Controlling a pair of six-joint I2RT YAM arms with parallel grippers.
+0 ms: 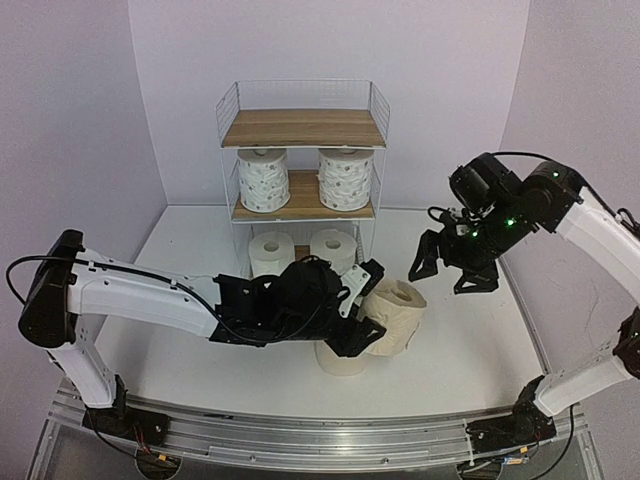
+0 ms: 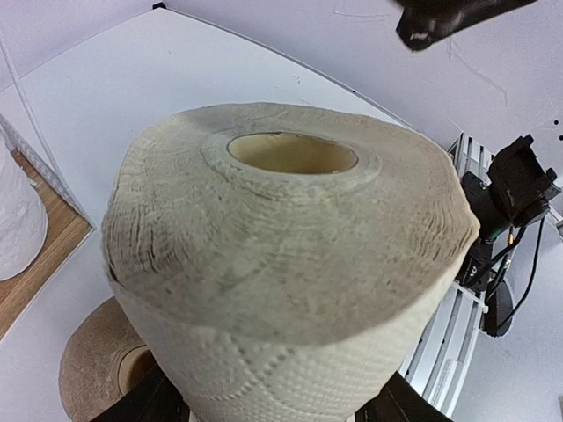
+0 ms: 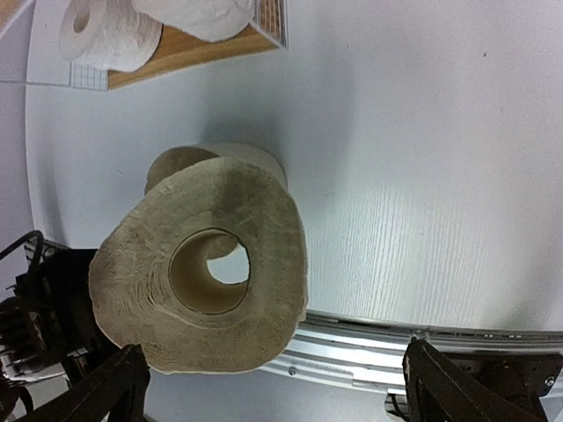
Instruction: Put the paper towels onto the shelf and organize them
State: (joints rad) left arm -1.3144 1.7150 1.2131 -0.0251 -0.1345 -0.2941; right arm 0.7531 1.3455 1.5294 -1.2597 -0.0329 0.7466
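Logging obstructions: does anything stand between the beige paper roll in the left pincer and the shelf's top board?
Nothing visible does. The large beige paper roll in the left pincer has open air up to the wire shelf's bare top wood-grain board; the right pincer hangs open off to the right.
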